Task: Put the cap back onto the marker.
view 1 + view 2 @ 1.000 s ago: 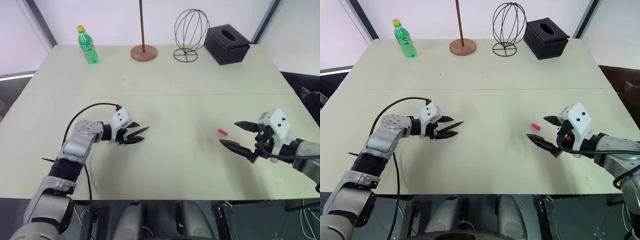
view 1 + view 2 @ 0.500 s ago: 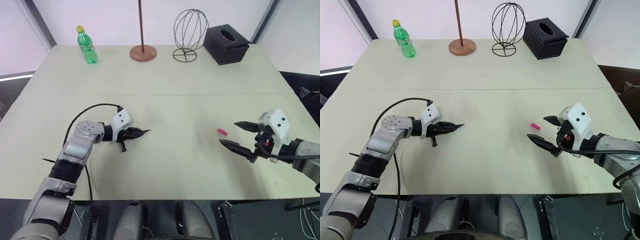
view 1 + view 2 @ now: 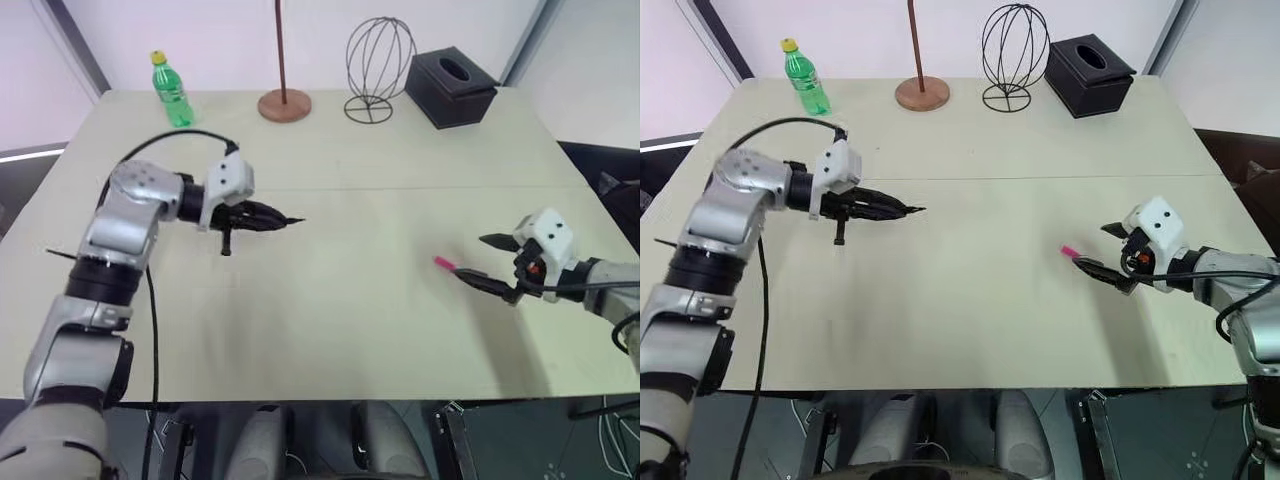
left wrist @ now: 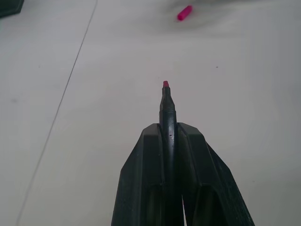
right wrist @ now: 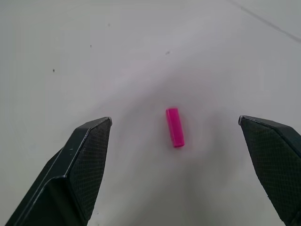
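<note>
Lying loose on the pale surface (image 3: pixel 330 330), right of centre in the left eye view, the cap (image 3: pixel 445 264) sits just in front of the right tool (image 3: pixel 488 262), whose two black fingers are spread wide with nothing between them. Seen through the right wrist camera, the cap (image 5: pixel 174 127) rests between the two parted fingers (image 5: pixel 84 165) but clear of both, farther out than their tips, its long axis running roughly along the line the tool points rather than across the gap. The lower finger's tip, in the head views, ends just beside the cap; whether it touches cannot be told.

Well apart, at the upper left of the left eye view, the left tool (image 3: pixel 262 217) is raised off the surface and clamped on the marker (image 4: pixel 166 106). In the left wrist view the thin black barrel runs up between the pressed-together fingers, and its pink-tipped nose juts beyond them, aimed toward the cap (image 4: pixel 185 12) far across the bare surface.

The right arm is plainly the nearer of the two, so the coming move looks like a short advance and a pinch across the cap's narrow width. Being so small and round, it could roll or skid away if one finger meets it first. Only with the cap lifted can its open end be brought round to face the marker's nose.
</note>
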Motion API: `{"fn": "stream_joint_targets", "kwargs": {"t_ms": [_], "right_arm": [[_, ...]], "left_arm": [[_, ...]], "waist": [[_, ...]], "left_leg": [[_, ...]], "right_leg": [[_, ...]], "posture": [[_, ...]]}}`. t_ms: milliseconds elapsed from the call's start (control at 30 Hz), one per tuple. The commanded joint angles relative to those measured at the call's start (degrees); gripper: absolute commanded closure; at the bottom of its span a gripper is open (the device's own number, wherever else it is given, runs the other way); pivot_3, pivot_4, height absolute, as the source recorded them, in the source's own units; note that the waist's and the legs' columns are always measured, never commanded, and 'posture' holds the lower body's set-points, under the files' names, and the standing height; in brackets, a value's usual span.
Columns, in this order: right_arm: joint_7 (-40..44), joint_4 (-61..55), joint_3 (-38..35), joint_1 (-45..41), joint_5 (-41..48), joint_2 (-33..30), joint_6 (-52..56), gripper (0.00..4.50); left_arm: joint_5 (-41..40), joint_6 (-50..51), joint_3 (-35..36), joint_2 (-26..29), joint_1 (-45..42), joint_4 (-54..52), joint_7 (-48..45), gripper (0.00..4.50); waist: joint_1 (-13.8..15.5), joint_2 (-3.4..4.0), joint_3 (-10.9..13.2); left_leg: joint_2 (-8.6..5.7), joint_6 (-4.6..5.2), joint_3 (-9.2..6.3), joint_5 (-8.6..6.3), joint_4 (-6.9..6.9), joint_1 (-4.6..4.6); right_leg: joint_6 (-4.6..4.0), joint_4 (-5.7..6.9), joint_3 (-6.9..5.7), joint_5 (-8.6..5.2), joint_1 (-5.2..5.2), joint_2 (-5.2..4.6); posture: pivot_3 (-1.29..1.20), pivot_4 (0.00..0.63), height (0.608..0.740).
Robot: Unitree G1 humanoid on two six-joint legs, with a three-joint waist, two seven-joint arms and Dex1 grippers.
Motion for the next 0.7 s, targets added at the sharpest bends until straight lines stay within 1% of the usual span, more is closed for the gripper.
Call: {"fn": "stream_joint_targets", "kwargs": {"t_ms": [33, 233, 367, 433, 700], "right_arm": [[1.49, 2.56, -0.03, -2.35, -1.06, 0.34, -2.9, 0.0], [2.8, 8.18, 3.1, -4.67, -3.54, 3.39, -5.72, 0.0], [3.87, 9.9, 4.77, -4.65, -4.67, 4.4, -6.06, 0.0], [3.57, 10.91, 5.1, -5.3, -5.19, 5.33, -6.5, 0.0], [3.68, 17.12, 6.26, -7.43, -7.88, 7.46, -9.24, 0.0]], "left_arm": [[0.36, -2.66, -0.44, 0.61, -2.68, 1.05, -3.05, 4.46], [0.84, -4.45, -1.42, 0.38, -4.25, 1.72, -5.34, 4.46], [3.15, -7.4, -1.78, 0.22, -3.64, 4.43, -3.64, 4.46], [3.08, -7.44, -1.32, -0.01, -3.38, 5.08, -3.33, 4.46], [3.67, -7.97, -0.61, 0.32, -1.44, 4.61, -1.24, 4.46]], "waist": [[0.0, 0.0, 0.0], [0.0, 0.0, 0.0], [0.02, 0.0, 0.0], [0.02, 0.0, 0.0], [0.0, 0.0, 0.0]], "left_leg": [[0.01, 0.0, 0.0, 0.0, 0.0, 0.0], [0.01, 0.0, -0.01, 0.0, 0.01, -0.01], [0.01, 0.0, -0.01, 0.0, 0.02, -0.02], [0.0, 0.0, -0.01, 0.0, 0.03, -0.02], [0.01, 0.0, -0.02, 0.0, 0.03, -0.01]], "right_leg": [[0.0, 0.0, 0.0, 0.0, 0.0, 0.0], [0.0, 0.01, 0.01, 0.0, -0.01, 0.01], [0.0, 0.01, 0.02, 0.0, -0.02, 0.01], [0.0, 0.03, 0.02, 0.0, -0.03, 0.01], [0.0, 0.05, 0.02, 0.0, -0.03, 0.01]], "posture": [[0.0, 0.15, 0.74], [0.0, 0.15, 0.74], [0.0, 0.15, 0.74], [0.0, 0.15, 0.74], [0.0, 0.15, 0.74]]}}
